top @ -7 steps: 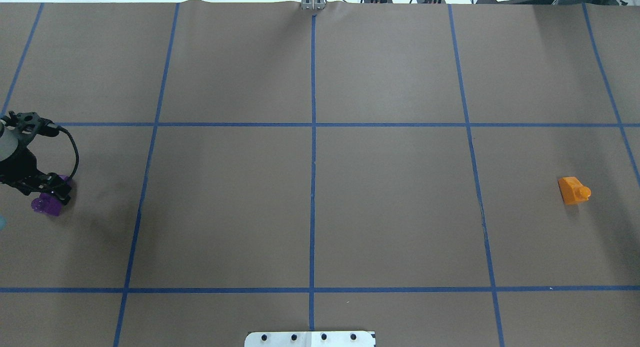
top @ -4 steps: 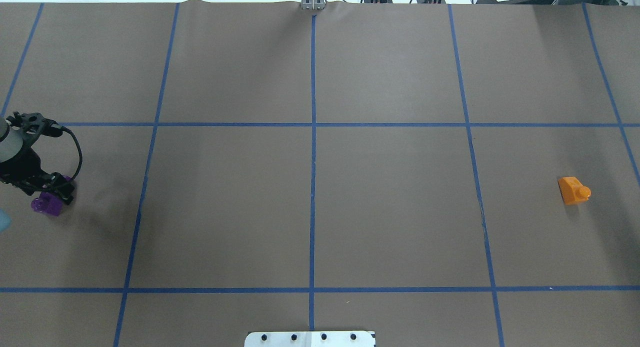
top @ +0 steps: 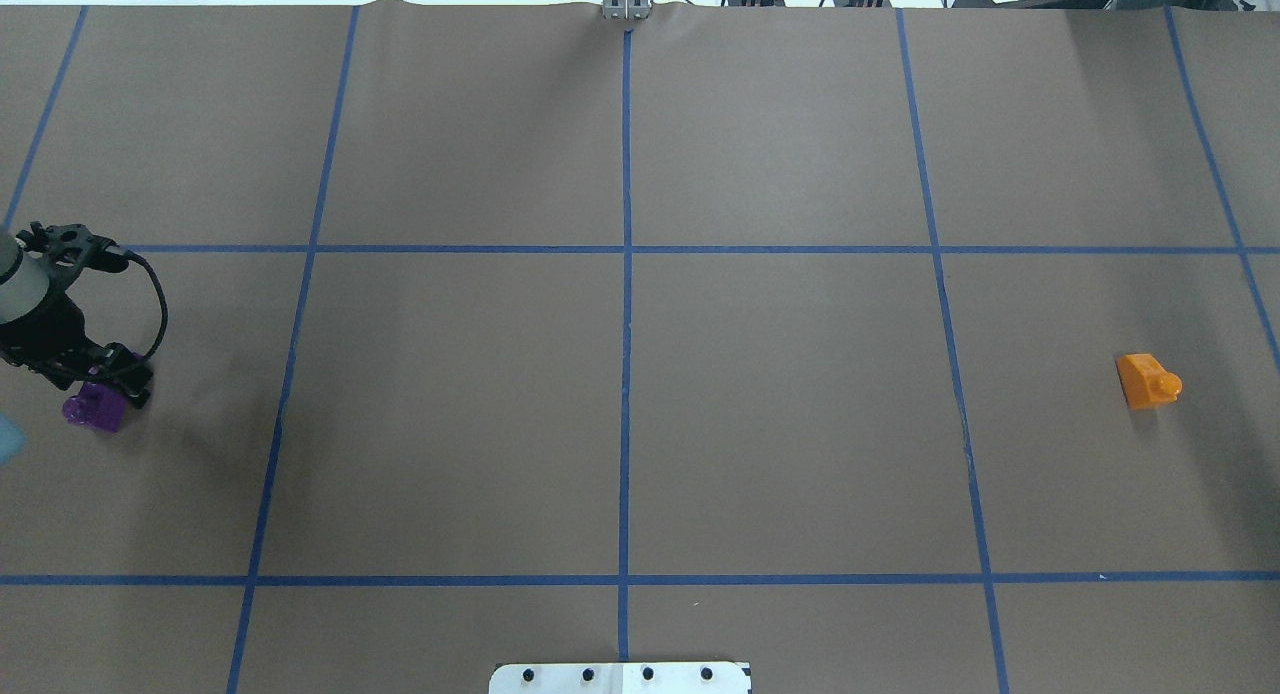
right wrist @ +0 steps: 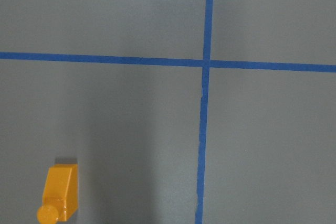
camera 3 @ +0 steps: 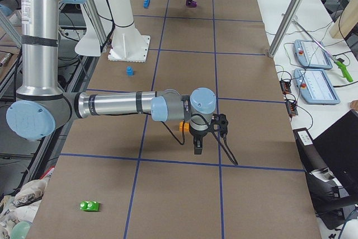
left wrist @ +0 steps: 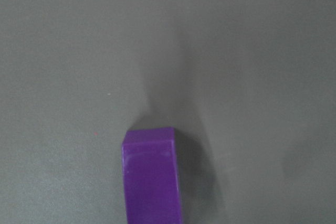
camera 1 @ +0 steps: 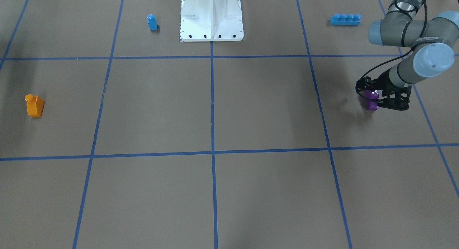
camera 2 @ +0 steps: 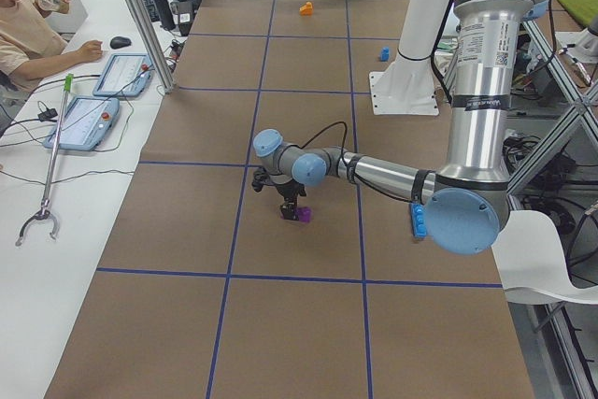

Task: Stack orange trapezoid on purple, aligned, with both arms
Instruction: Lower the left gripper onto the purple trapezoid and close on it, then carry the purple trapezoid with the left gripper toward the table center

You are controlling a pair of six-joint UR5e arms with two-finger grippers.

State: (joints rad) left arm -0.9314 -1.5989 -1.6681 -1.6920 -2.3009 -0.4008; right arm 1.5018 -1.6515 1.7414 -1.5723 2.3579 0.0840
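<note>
The purple block [top: 92,406] sits at the table's far left, between the fingers of my left gripper [top: 105,382], which is open around it close to the table. It also shows in the front view [camera 1: 371,101] and fills the bottom of the left wrist view [left wrist: 152,179]. The orange trapezoid [top: 1147,380] lies alone on the far right, stud pointing right; it also shows in the front view [camera 1: 34,105] and the right wrist view [right wrist: 60,192]. My right gripper [camera 3: 197,148] shows only in the exterior right view, hanging above and beside the orange block [camera 3: 182,127]; I cannot tell whether it is open or shut.
A small blue single-stud block [camera 1: 152,22] and a long blue four-stud brick [camera 1: 345,19] lie near the white robot base [camera 1: 211,26]. A green brick [camera 3: 89,206] lies at the near table end. Blue tape lines grid the brown table.
My left gripper has come down slightly with the purple block between its fingers. The orange trapezoid has not moved.
</note>
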